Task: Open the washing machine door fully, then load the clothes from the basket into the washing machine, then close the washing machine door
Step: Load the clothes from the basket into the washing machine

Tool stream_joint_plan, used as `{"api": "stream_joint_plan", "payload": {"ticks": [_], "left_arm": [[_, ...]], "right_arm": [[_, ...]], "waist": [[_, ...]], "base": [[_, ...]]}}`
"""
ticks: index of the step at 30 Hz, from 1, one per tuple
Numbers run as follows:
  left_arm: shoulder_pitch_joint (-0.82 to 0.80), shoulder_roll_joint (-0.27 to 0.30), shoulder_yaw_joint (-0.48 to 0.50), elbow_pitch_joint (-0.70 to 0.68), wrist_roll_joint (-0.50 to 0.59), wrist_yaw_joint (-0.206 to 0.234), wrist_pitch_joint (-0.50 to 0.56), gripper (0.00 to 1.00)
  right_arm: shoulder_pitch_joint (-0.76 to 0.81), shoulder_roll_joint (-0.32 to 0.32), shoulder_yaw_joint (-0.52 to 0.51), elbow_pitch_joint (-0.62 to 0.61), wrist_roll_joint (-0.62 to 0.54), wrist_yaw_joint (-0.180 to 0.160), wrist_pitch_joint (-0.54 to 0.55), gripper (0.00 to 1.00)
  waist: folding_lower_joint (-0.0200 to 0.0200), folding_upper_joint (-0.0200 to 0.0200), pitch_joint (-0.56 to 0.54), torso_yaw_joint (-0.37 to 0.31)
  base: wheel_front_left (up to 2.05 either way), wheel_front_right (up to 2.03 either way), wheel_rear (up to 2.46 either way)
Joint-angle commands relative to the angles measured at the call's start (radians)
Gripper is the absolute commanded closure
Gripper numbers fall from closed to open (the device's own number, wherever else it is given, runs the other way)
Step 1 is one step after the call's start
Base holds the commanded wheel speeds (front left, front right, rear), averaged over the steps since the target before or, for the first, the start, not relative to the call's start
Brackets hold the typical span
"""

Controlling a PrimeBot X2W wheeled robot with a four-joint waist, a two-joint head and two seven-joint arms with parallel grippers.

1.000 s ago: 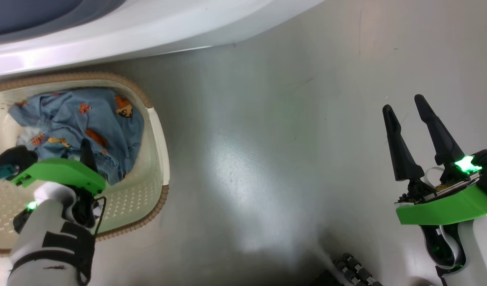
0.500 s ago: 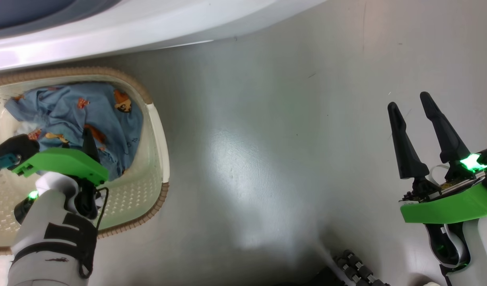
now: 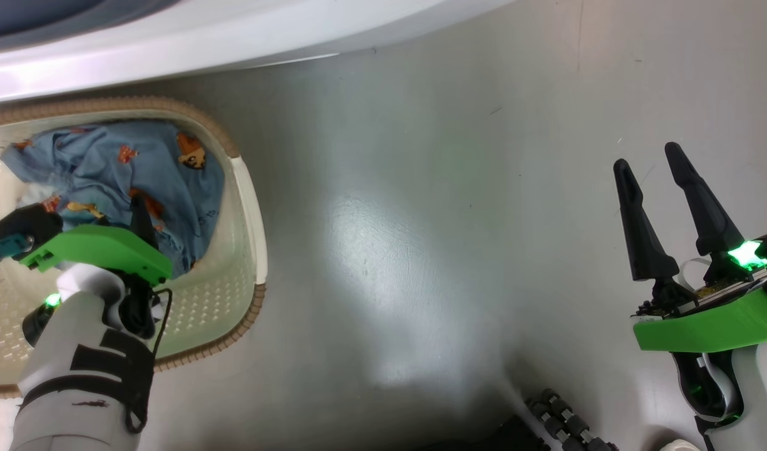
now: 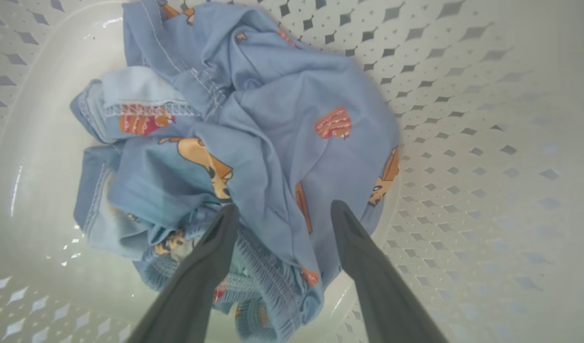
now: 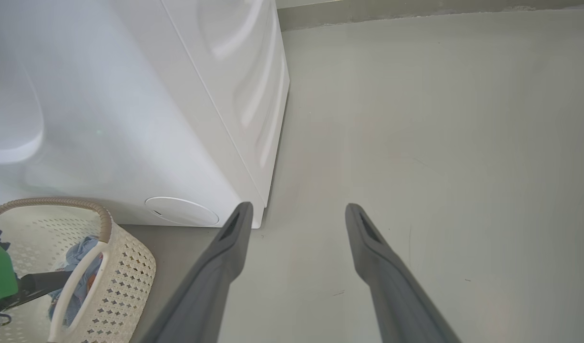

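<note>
The washing machine (image 5: 129, 95) is the biggest thing here, a white box standing on the pale grey floor (image 3: 421, 219), its smooth front facing the robot and its ribbed side panel running away toward the wall. The floor to the right of it is glossy and throws back a bright patch of light. Right up against the foot of the machine's front sits the basket (image 3: 248, 207), cream-white and perforated, with a brown woven-look rim. The robot's left arm, white with a green bracket at the wrist, reaches down into it from the near side. The left gripper (image 4: 283, 206) hangs inside the basket with its two dark fingers spread wide apart and pointing down at the laundry; nothing is clamped between them, and I cannot tell whether the tips press on the cloth or stop just above it. The right gripper (image 3: 646, 156) is well apart from all this, out over bare floor at the robot's right, its fingers also parted wide and holding nothing. The clothes (image 4: 253, 124) lie crumpled in the bottom of the basket toward the washer end: a light-blue garment printed with small orange figures, with a ribbed, gathered edge bunched between the left fingers. Low on the washer's front, just above the floor and near the corner, is a round white cap (image 5: 182, 211).
</note>
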Motion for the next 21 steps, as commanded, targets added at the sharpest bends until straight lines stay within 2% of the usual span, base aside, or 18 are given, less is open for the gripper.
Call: {"api": "stream_joint_plan", "payload": {"ticks": [1, 21], "left_arm": [[0.034, 0.025, 0.01, -0.002, -0.006, 0.009, -0.008, 0.0], [0.025, 0.015, -0.018, -0.002, -0.008, 0.036, -0.012, 0.0]], "right_arm": [[0.029, -0.018, 0.012, -0.022, 0.012, 0.003, -0.005, 0.0], [0.041, -0.034, -0.005, -0.033, 0.013, 0.003, -0.005, 0.0]], "waist": [[0.0, 0.0, 0.002, 0.0], [0.0, 0.0, 0.023, 0.007]], "base": [[0.0, 0.0, 0.0], [0.0, 0.0, 0.0]]}}
